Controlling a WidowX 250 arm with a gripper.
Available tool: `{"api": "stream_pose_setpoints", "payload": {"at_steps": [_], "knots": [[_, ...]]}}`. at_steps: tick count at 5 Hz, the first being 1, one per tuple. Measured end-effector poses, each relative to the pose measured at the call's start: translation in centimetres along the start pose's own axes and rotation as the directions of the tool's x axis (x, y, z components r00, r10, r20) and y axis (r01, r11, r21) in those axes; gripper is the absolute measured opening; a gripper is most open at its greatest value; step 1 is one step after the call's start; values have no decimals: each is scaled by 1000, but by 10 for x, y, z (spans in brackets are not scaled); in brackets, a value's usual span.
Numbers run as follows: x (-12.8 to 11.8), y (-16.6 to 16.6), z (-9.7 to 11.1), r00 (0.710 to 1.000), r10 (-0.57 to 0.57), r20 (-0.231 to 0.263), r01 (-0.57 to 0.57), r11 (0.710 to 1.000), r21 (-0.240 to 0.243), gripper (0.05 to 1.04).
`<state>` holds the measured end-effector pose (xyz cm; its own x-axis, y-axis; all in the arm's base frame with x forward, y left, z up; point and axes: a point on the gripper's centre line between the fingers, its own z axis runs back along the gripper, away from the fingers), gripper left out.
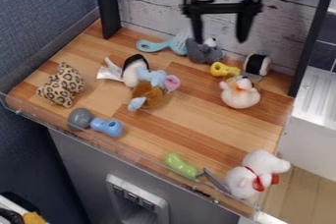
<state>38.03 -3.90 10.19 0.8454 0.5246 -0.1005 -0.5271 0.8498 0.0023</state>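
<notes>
The gripper (221,39) hangs at the top, above the back of the wooden counter, its two fingers apart with nothing held between them. Nearest below it is a grey plush toy (204,51), with a light blue fork-like utensil (164,45) to its left. A yellow toy (224,70), a black-and-white roll-shaped toy (257,64) and a cream plush (240,92) are at the back right. Around the middle lie a black-and-white plush (134,69), a light blue and pink toy (156,77) and a brown plush (148,95), close together.
A leopard-print toy (62,85) is at the left. Along the front are a grey-and-blue toy (106,126), a green toy (181,164) and a white bear (256,175) with a red ribbon. A clear rail edges the front; a wall stands behind, with black posts at both sides.
</notes>
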Motion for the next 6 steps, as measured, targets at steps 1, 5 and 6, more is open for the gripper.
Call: {"api": "stream_pose_setpoints", "payload": {"at_steps": [1, 5, 6], "knots": [[-14, -29, 0, 999, -48, 8, 48, 999, -4, 999], [-36, -41, -60, 897, -442, 3, 442, 897, 24, 999], [-34, -41, -78, 934, -358, 12, 358, 934, 22, 1000]]}}
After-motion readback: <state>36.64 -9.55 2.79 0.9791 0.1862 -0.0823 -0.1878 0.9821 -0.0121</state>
